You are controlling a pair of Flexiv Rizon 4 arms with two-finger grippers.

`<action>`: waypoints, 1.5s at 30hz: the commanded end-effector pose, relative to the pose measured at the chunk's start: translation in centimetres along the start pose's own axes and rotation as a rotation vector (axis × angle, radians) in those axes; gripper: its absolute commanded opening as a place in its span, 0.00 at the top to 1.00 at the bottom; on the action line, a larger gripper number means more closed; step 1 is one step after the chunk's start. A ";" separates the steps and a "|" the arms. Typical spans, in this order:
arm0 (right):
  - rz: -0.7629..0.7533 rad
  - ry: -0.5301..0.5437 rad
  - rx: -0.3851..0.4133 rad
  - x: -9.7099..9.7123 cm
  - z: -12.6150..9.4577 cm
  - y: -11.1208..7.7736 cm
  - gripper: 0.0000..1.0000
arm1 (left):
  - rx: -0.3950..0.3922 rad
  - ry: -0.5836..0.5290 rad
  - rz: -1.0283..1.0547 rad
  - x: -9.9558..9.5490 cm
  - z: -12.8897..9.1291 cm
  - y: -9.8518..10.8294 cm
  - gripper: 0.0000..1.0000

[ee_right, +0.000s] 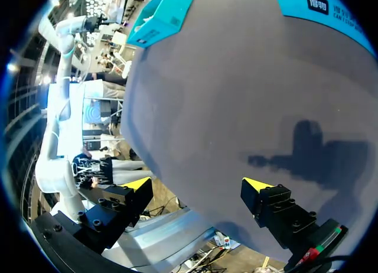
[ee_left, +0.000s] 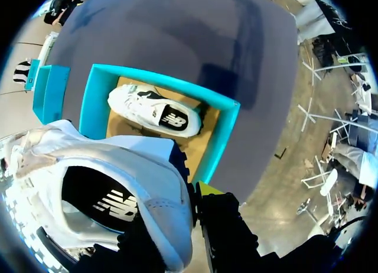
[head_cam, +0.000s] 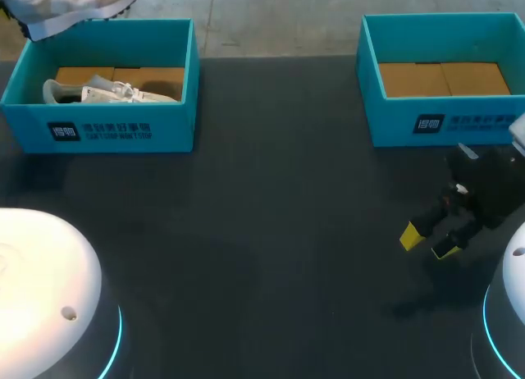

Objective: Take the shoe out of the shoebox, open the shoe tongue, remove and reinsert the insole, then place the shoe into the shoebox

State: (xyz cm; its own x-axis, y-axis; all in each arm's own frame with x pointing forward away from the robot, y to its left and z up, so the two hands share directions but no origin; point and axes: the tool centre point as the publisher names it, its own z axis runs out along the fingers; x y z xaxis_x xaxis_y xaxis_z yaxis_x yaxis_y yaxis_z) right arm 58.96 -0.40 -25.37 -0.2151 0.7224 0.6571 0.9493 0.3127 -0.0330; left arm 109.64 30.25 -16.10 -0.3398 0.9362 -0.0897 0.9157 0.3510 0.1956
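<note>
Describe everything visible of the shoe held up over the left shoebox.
The lifted shoe is a white trainer with a smooth, synthetic-looking upper and a black insole bearing a white logo. It hangs tilted in the air above the teal shoebox, clear of it, gripped at one end by the left pincer. Nothing else touches it. The head view shows only part of it, at the far left.
</note>
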 end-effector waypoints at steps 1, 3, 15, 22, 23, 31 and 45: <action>0.002 -0.003 -0.001 0.1 0.1 -0.1 0.00 | -0.004 -0.001 0.000 0.1 -0.2 -0.1 1.00; 0.002 -0.003 -0.001 0.1 0.1 -0.1 0.00 | -0.008 0.001 0.043 -0.2 0.1 0.0 1.00; 0.002 -0.003 -0.001 0.1 0.1 -0.1 0.00 | -0.005 0.023 0.205 -1.4 2.9 4.0 1.00; 0.002 -0.003 -0.001 0.1 0.1 -0.1 0.00 | 0.019 0.036 0.234 -1.4 3.6 4.6 1.00; 0.002 -0.003 -0.001 0.1 0.1 -0.1 0.00 | 0.013 0.040 0.240 -1.4 3.7 4.7 1.00; 0.002 -0.003 -0.001 0.1 0.1 -0.1 0.00 | 0.000 0.072 0.283 -1.4 5.7 4.6 1.00; 0.002 -0.003 -0.001 0.1 0.1 -0.1 0.00 | -0.010 0.089 0.304 -0.8 8.1 3.8 1.00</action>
State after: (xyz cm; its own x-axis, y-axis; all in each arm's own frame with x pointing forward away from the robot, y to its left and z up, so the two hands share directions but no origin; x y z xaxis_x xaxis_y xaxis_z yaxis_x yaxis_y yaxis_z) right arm 58.96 -0.40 -25.37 -0.2151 0.7224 0.6572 0.9493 0.3127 -0.0330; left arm 115.34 30.71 -22.93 -0.0732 0.9956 0.0577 0.9769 0.0599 0.2053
